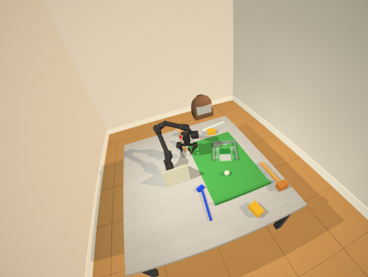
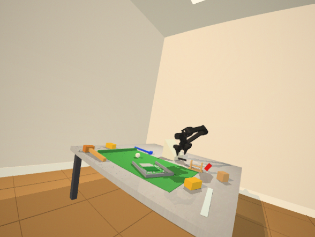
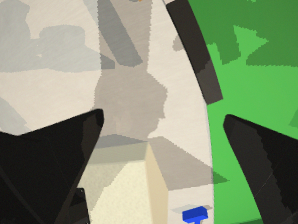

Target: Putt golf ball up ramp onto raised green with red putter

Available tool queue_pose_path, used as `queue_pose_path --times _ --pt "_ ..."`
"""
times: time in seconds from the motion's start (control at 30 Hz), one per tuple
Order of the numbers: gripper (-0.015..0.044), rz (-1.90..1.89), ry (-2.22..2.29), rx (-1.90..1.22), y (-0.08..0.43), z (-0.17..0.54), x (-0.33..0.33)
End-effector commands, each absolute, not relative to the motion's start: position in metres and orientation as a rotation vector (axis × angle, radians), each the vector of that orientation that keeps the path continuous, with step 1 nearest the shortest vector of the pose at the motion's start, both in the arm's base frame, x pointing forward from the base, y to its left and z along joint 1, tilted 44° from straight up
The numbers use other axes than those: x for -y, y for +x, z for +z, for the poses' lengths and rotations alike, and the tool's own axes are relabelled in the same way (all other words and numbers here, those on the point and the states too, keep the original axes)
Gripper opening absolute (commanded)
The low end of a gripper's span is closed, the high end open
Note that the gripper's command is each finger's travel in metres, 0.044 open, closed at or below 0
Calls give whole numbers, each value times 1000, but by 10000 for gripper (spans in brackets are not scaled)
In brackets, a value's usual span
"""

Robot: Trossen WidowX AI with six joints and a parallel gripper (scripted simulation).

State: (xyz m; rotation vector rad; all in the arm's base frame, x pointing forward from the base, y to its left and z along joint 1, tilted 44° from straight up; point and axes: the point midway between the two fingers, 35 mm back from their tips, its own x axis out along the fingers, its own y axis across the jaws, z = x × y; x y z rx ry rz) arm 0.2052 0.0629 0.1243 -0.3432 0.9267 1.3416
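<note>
The red putter's head (image 1: pixel 180 136) (image 2: pixel 208 167) shows beside a small wooden rack (image 2: pixel 202 167). A dark bar (image 3: pixel 195 50), apparently the putter's grip, crosses the upper right of the wrist view; its shaft is mostly hidden. My gripper (image 1: pixel 187 151) (image 2: pixel 181 154) (image 3: pixel 165 117) is wide open and empty, pointing down above the table near the dark grip end. The white golf ball (image 1: pixel 226 173) (image 2: pixel 137 155) rests on the green mat (image 1: pixel 247 185) (image 2: pixel 120 158). The pale ramp (image 1: pixel 225 157) (image 2: pixel 147 165) leads to the raised green (image 1: pixel 224 151) (image 2: pixel 150 169), bordered by grey walls.
A cream wedge (image 1: pixel 176 176) (image 3: pixel 120 190) stands by the arm's base. A blue mallet (image 1: pixel 205 202) (image 3: pixel 195 215) lies beside the mat, an orange mallet (image 1: pixel 281 185) (image 2: pixel 88 148) across it. Yellow blocks (image 1: pixel 211 131) (image 1: pixel 256 209), a wooden block (image 2: pixel 222 176) and a pale strip (image 2: pixel 207 202) lie around.
</note>
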Motion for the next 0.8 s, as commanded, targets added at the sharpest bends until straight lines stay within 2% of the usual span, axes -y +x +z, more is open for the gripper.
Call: queue_pose_path --times 0.0,0.77 --pt "440 1531 -536 -314 236 147 -69" --pt "440 1531 -536 -313 238 131 -85"
